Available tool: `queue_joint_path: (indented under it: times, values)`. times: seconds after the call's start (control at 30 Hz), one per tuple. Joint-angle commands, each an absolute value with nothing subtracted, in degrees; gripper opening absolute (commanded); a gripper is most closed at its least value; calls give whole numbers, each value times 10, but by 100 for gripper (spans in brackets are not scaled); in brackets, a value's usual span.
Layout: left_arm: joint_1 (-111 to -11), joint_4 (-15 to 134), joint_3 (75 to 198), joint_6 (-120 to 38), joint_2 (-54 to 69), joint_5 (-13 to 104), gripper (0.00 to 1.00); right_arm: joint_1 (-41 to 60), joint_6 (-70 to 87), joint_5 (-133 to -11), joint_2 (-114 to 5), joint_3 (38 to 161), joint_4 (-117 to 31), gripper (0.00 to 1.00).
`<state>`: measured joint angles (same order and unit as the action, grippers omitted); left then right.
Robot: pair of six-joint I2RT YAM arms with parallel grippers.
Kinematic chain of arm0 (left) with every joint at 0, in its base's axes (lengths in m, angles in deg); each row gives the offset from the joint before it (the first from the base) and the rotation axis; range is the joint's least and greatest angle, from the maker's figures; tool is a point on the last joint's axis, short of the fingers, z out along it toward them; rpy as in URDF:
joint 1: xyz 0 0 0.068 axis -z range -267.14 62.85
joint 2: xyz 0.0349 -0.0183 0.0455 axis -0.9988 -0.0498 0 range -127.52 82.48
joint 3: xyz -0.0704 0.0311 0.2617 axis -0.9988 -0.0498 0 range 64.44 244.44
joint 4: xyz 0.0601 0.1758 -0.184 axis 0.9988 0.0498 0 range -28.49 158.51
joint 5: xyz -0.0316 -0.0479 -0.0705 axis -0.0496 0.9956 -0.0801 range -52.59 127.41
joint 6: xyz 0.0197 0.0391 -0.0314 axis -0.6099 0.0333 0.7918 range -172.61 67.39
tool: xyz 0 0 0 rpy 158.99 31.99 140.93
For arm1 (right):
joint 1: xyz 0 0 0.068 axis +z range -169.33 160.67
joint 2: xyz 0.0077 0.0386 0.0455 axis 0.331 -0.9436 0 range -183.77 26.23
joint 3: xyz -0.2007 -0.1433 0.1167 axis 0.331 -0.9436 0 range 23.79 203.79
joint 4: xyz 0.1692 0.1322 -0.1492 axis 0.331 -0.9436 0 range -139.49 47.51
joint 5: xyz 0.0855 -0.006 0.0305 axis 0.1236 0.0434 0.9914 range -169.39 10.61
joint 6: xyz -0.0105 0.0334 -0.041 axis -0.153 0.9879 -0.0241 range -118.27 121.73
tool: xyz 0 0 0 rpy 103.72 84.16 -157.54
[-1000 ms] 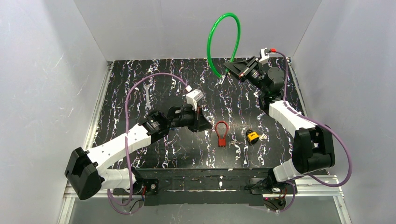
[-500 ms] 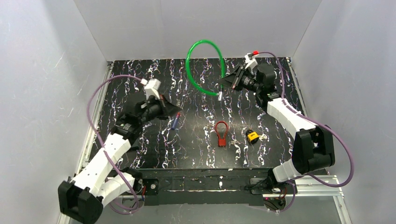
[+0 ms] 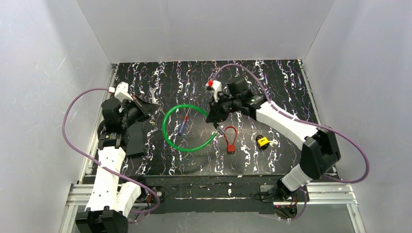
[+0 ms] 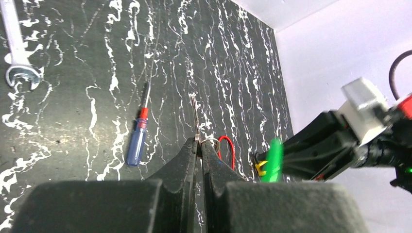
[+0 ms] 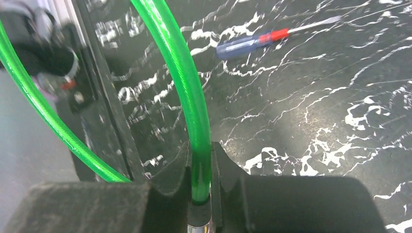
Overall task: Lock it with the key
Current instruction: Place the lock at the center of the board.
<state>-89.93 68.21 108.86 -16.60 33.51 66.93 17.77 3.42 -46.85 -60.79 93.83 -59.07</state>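
A small yellow thing lies on the black mat at the right, with a small silvery bit [image 3: 273, 142] beside it. It also shows in the left wrist view [image 4: 261, 168], half hidden by green blur. My left gripper [image 4: 197, 141] is shut on a thin silvery metal piece with a wire ring, which looks like the key [image 4: 194, 116] seen edge-on. It is held in the air at the far left [image 3: 153, 106], well away from the lock's metal end. My right gripper [image 5: 200, 150] is shut on the end of the lock, a green cable [image 5: 187, 92], left of the yellow thing.
The green cable loop [image 3: 170, 136] hangs in the air above the mat's middle, over a blue-handled screwdriver [image 3: 183, 125]. A red loop-shaped piece [image 3: 230, 138] lies between the cable and the yellow thing. A silver spanner [image 4: 17, 53] lies at the back left. Grey walls enclose the mat.
My right arm has swung the green cable down from the back to above the middle of the mat. My left arm has pulled back from the centre to the far left, uncovering the screwdriver.
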Motion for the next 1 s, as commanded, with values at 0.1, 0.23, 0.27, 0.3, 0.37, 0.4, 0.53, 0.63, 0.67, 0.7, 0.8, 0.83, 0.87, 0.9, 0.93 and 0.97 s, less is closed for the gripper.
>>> queue_joint_path:
  times: [0.1, 0.23, 0.27, 0.3, 0.37, 0.4, 0.53, 0.63, 0.67, 0.7, 0.8, 0.83, 0.87, 0.9, 0.93, 0.97]
  values:
    - [-946, 700, 1110, -168, 351, 721, 0, 274, -176, -546, -734, 1070, -823, 1]
    - [-956, 703, 1115, -176, 360, 727, 0, 301, -185, -582, -792, 1102, -890, 1]
    - [-960, 702, 1116, -177, 363, 727, 0, 304, -184, -591, -807, 1110, -906, 1]
    - [-962, 699, 1118, -178, 365, 727, 0, 306, -184, -598, -821, 1120, -922, 1]
    - [-969, 693, 1120, -177, 367, 726, 0, 307, -179, -610, -851, 1142, -947, 1]
    - [-972, 689, 1121, -175, 367, 727, 0, 307, -175, -615, -866, 1154, -957, 1]
    - [-982, 681, 1120, -164, 364, 734, 0, 308, -159, -609, -932, 1214, -1003, 1]
    - [-990, 676, 1115, -155, 363, 743, 0, 307, -137, -621, -966, 1244, -1004, 1]
    - [-994, 675, 1113, -152, 363, 746, 0, 306, -125, -627, -982, 1259, -1005, 1]
    - [-997, 671, 1111, -149, 362, 749, 0, 302, -116, -628, -1004, 1281, -1012, 1]
    - [-1007, 668, 1108, -143, 361, 763, 0, 254, -102, -585, -1072, 1342, -1041, 1]
    - [-1009, 667, 1106, -142, 360, 765, 0, 241, -99, -574, -1086, 1355, -1046, 1]
    - [-1013, 664, 1104, -140, 360, 767, 0, 232, -97, -567, -1097, 1366, -1046, 1]
    - [-1015, 660, 1101, -139, 359, 770, 0, 222, -93, -558, -1105, 1377, -1044, 1]
    - [-1016, 657, 1098, -137, 357, 770, 0, 214, -87, -550, -1115, 1392, -1042, 1]
    - [-1017, 656, 1097, -135, 353, 773, 0, 204, -78, -543, -1123, 1409, -1035, 1]
